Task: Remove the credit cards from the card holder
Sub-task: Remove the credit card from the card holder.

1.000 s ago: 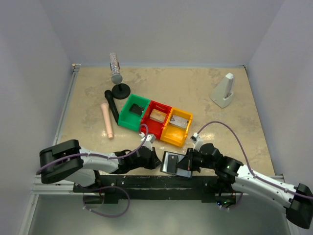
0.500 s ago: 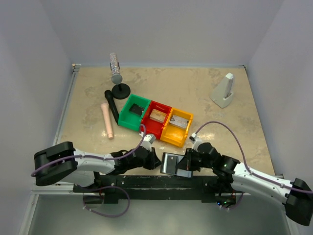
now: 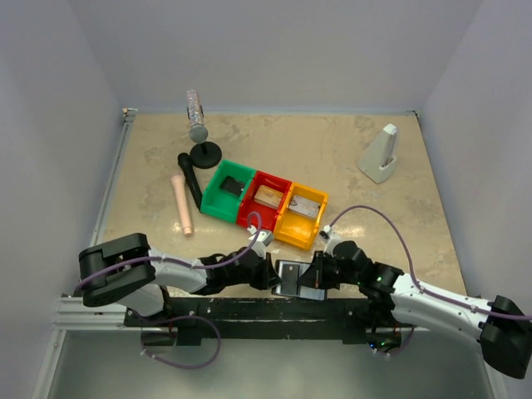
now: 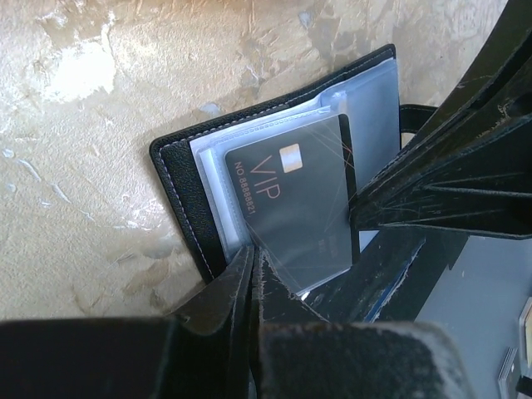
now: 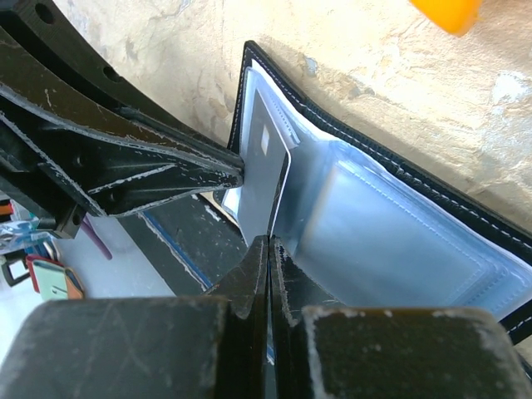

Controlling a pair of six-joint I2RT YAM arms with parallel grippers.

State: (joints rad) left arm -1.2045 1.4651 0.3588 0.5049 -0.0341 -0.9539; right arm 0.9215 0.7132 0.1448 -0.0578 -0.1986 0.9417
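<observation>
The card holder lies open at the table's near edge, between both grippers. In the left wrist view its black cover and clear sleeves hold a dark credit card marked VIP. My left gripper is shut on the holder's lower left corner, at the sleeve's edge; from above the left gripper sits at the holder's left side. My right gripper is shut on the edge of the upright credit card in its sleeve, beside the blue-grey panel. From above the right gripper is at the holder's right side.
Green, red and yellow bins stand in a row just beyond the holder, with small items inside. A beige handle, a black cylinder, a bottle on a stand and a white wedge lie farther back.
My left gripper has moved right and closed in on the holder's left side. The right gripper has shifted slightly left, and the holder now looks narrower between them.
</observation>
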